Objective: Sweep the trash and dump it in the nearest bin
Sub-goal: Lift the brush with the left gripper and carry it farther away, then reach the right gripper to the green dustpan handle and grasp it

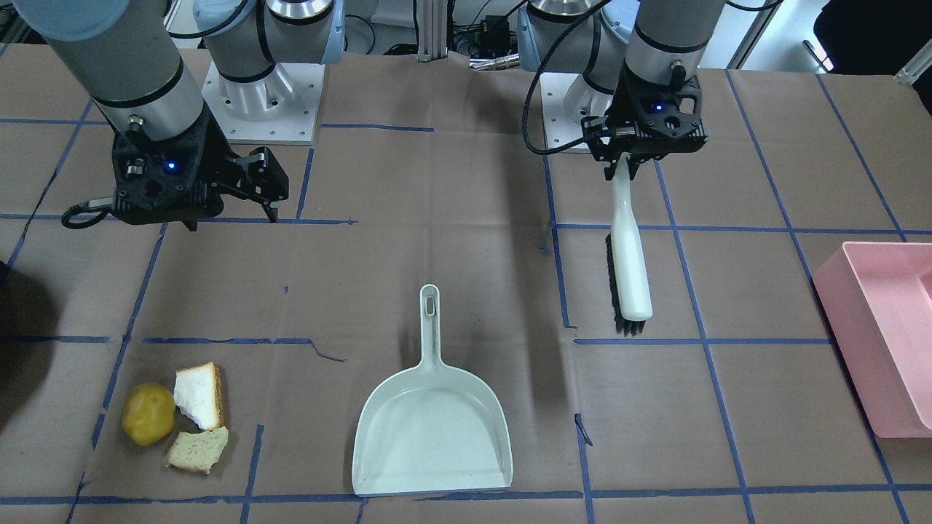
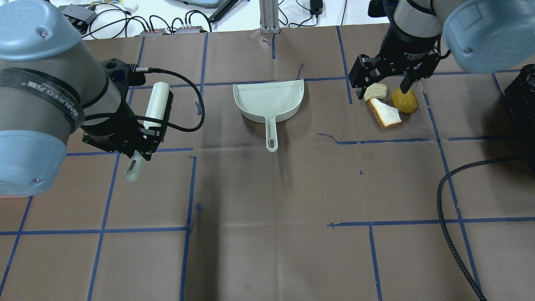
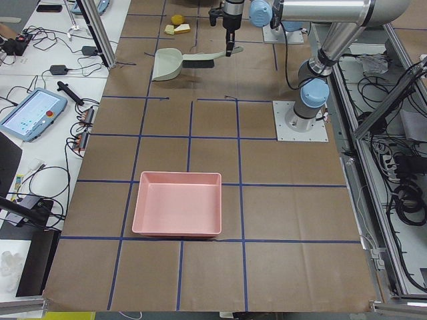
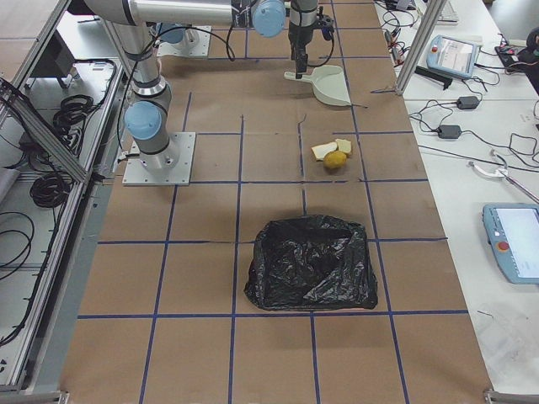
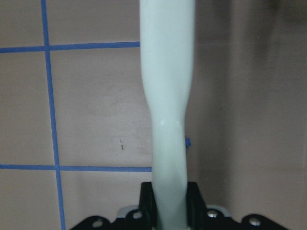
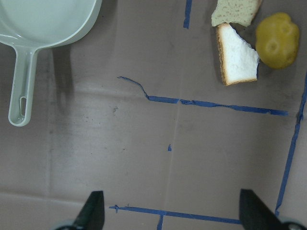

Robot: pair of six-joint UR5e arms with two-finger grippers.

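Observation:
The trash lies together on the table: a yellow lemon-like lump (image 1: 148, 413) (image 2: 404, 101) (image 6: 277, 40), a white bread slice with crust (image 1: 199, 397) (image 2: 386, 113) (image 6: 236, 56) and a tan bread chunk (image 1: 196, 450) (image 2: 375, 90) (image 6: 235, 12). A pale green dustpan (image 1: 433, 429) (image 2: 269, 100) (image 6: 43, 19) lies flat and empty at mid-table. My left gripper (image 1: 625, 166) (image 2: 141, 145) (image 5: 169, 211) is shut on the handle of a white brush (image 1: 630, 262) (image 2: 156, 104) (image 5: 168, 96) with black bristles. My right gripper (image 1: 233, 207) (image 2: 379, 83) (image 6: 172, 215) is open and empty, raised above the table near the trash.
A pink bin (image 1: 885, 349) (image 3: 177, 203) stands at the table's end on my left. A black bag-lined bin (image 4: 312, 263) (image 2: 520, 104) stands on my right, beyond the trash. Blue tape lines grid the brown table cover.

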